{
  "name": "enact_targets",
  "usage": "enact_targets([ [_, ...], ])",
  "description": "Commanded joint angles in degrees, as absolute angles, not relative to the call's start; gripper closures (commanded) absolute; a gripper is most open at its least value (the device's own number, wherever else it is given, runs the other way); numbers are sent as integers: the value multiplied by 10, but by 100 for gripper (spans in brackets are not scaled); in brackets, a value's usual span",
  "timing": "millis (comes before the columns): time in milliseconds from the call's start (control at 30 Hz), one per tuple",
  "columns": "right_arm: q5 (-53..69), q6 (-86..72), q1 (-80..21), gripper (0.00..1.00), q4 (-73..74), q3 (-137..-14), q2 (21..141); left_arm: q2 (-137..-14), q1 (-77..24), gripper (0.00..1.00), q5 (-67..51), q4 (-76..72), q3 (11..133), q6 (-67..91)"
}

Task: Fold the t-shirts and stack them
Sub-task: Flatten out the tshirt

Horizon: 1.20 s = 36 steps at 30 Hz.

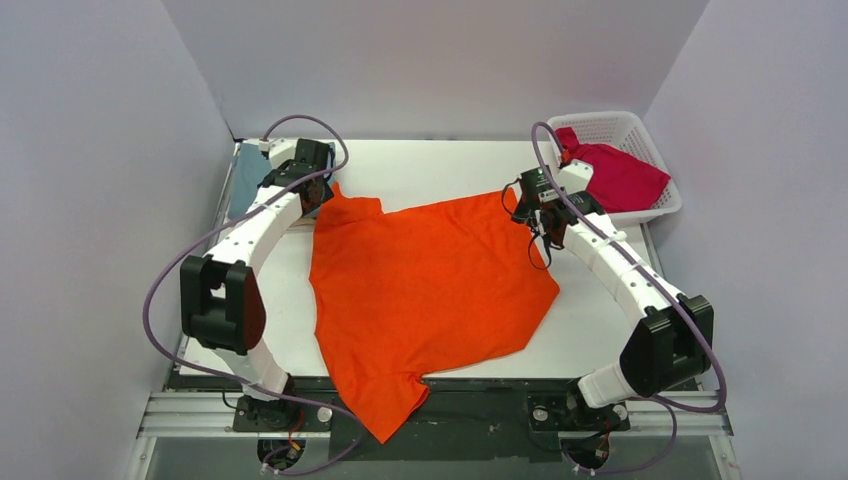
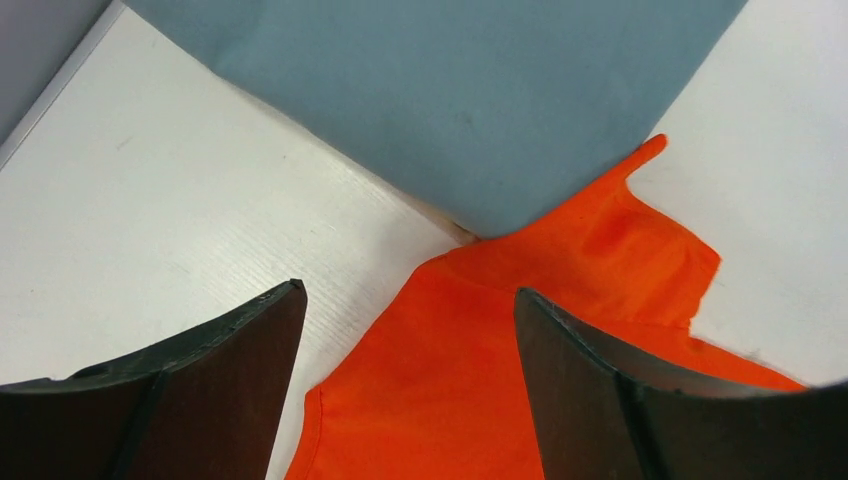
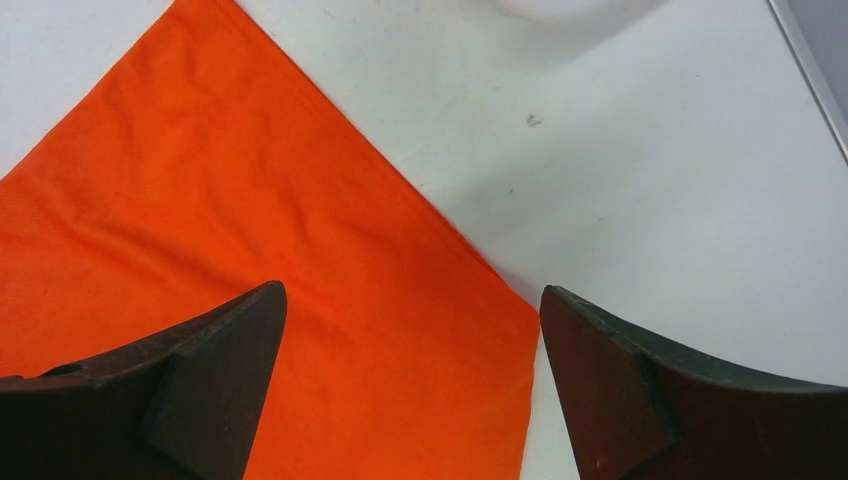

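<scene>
A bright orange t-shirt [image 1: 425,285] lies spread flat across the table, one sleeve hanging over the near edge. My left gripper [image 1: 318,195] hovers open above its far left corner [image 2: 560,260], nothing between the fingers. Over the shirt's far right corner [image 3: 400,330] my right gripper [image 1: 530,215] also stands open and empty. A folded teal-blue t-shirt [image 1: 245,180] lies at the far left, its corner [image 2: 450,100] overlapping the orange cloth. A crimson red t-shirt [image 1: 620,175] is heaped in the basket.
A white plastic lattice basket [image 1: 650,135] stands at the far right corner of the table. Grey walls close in the left, back and right sides. Bare white tabletop [image 1: 450,170] shows beyond the orange shirt.
</scene>
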<state>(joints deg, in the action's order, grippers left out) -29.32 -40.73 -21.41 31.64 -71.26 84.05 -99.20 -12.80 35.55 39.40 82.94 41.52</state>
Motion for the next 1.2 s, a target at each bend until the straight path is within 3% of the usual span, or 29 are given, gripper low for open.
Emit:
enact_targets([
  [0, -258, -404, -212, 7, 307, -694, 825, -921, -131, 14, 347, 377, 810, 425],
  [300, -62, -370, -201, 10, 217, -602, 825, -850, -190, 12, 152, 307, 661, 420],
  [500, -74, -370, -198, 11, 207, -536, 806, -833, -249, 12, 73, 257, 559, 431],
  [833, -98, -408, -136, 16, 216, -357, 667, -881, -267, 11, 74, 229, 488, 439],
  [1100, -62, -457, -132, 42, 156, -302, 689, -941, -256, 11, 101, 221, 513, 433],
  [1167, -58, -466, -131, 64, 144, -297, 698, -951, -253, 11, 105, 221, 520, 430],
])
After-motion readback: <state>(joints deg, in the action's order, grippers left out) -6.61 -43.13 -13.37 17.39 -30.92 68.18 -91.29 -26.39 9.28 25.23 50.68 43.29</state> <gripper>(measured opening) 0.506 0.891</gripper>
